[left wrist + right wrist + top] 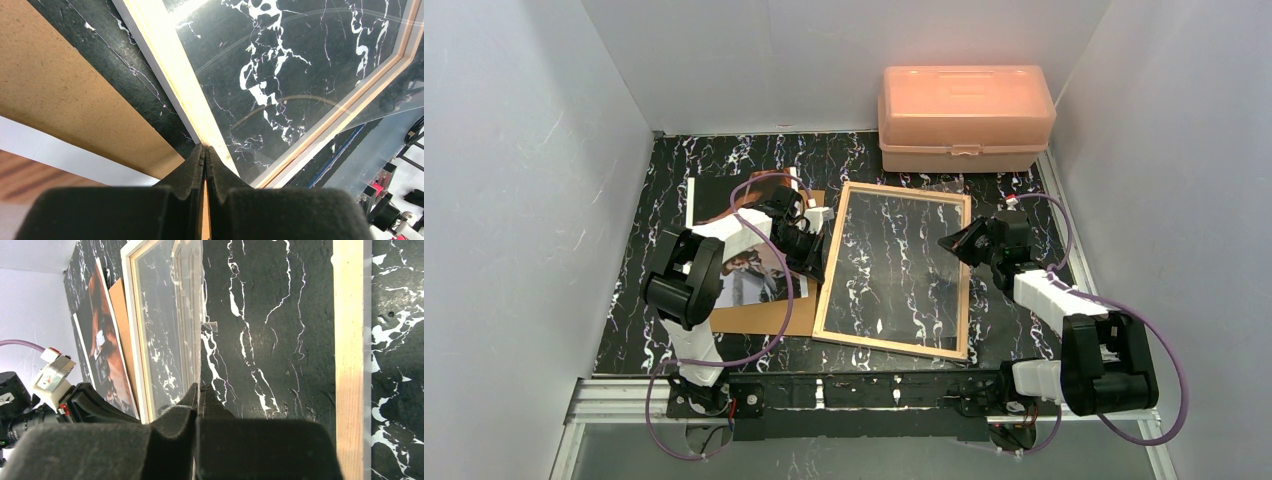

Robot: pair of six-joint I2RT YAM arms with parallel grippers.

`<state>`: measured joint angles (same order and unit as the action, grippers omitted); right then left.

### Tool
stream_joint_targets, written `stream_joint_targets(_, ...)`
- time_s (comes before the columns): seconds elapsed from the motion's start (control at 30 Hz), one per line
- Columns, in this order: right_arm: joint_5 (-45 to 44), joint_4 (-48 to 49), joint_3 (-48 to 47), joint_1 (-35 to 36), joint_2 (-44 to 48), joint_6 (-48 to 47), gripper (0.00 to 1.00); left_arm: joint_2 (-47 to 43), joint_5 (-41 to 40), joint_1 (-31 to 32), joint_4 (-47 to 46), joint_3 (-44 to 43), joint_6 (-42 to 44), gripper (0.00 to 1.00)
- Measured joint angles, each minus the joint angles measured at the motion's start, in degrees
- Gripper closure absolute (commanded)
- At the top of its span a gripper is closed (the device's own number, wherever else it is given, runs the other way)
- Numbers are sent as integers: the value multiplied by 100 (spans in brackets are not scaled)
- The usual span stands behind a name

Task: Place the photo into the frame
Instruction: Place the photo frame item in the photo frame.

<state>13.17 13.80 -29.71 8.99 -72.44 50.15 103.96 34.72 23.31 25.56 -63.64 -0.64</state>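
Left gripper (205,148) is pinched shut on nothing, poised over the frame's (890,345) left rail. Right gripper (199,386) is shut too. The photo (752,275) lies just left on the backing board (764,318), long axis at an angle to the frame. Left arm's nearer.

Black marbled desk, pale wood, one patch of orange

The desk (724,160) is black with white veining. The frame (890,345) shows light wood with a white outer edge. The photo (100,325) is dark with orange-brown and pale patches and a white border. It lies on a plain brown board (60,85). The box (966,115) is translucent peach-orange. The cables (764,345) are purple, and the left tool (205,155) and right tool (198,390) are matte black.
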Motion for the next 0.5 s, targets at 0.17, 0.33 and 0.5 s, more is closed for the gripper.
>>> stream_joint_targets(0.17, -48, -216, -83, 17, -66, -225, 68, 17, 7, 0, 22, -17, 0, 100)
stream_joint_targets(0.33, -205, -820, -343, 175, -225, -584, 49, 22, 13, 0, 26, -24, 0, 100)
stream_joint_targets(0.5, -608, -1580, -846, 531, -466, -994, 32, 22, 15, 0, 26, -24, 0, 100)
